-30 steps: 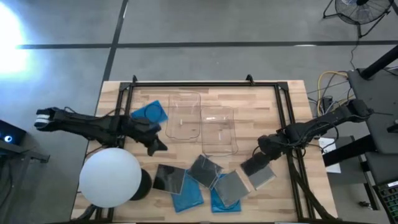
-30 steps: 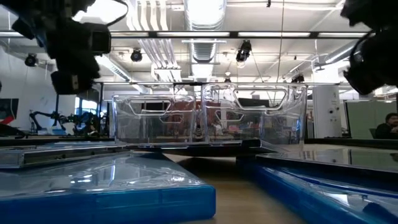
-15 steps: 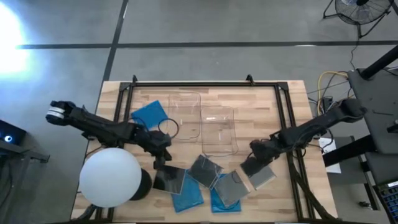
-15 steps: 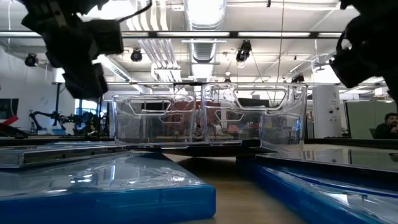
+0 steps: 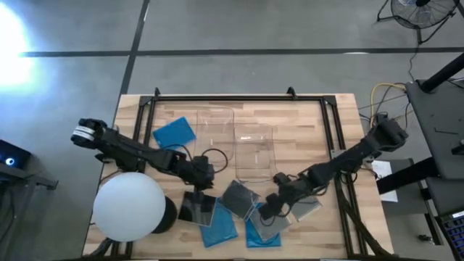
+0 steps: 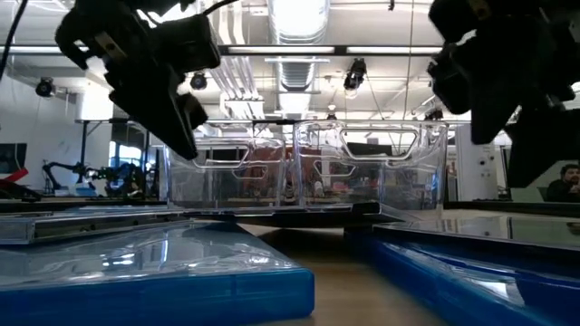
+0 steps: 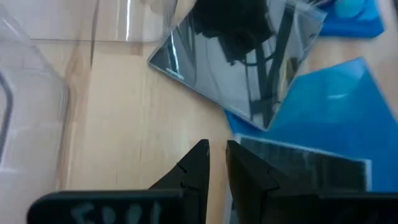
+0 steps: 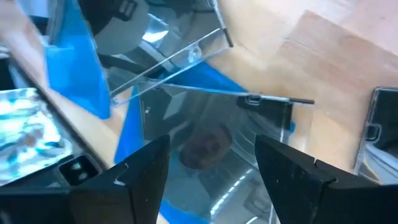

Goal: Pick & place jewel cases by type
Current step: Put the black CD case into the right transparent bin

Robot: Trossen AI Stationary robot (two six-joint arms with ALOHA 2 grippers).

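Observation:
Several jewel cases lie on the table. One blue case (image 5: pixel 175 132) lies alone near the far left. Near the front is a heap: a black case (image 5: pixel 194 208), a blue one (image 5: pixel 217 229), a grey one (image 5: pixel 238 197), a glossy grey one (image 5: pixel 270 217) resting on a blue case (image 5: pixel 255 236), and another grey one (image 5: pixel 307 206). My left gripper (image 5: pixel 201 187) (image 7: pixel 217 152) hovers shut by the black case's (image 7: pixel 298 171) far edge. My right gripper (image 5: pixel 267 210) (image 8: pixel 214 162) is open above the glossy grey case (image 8: pixel 211 146), its fingers on either side.
Two clear bins (image 5: pixel 216 134) (image 5: pixel 255 152) stand side by side at the table's middle, just beyond the heap. A big white ball (image 5: pixel 129 206) sits at the near left corner. A black frame (image 5: pixel 239 98) runs along the far edge and sides. Bare wood shows at the far right.
My left gripper has travelled from beside the lone blue case toward the right and the near edge, arriving at the black case. My right gripper has reached toward the left, from the table's right side to over the glossy grey case. The cases have stayed put.

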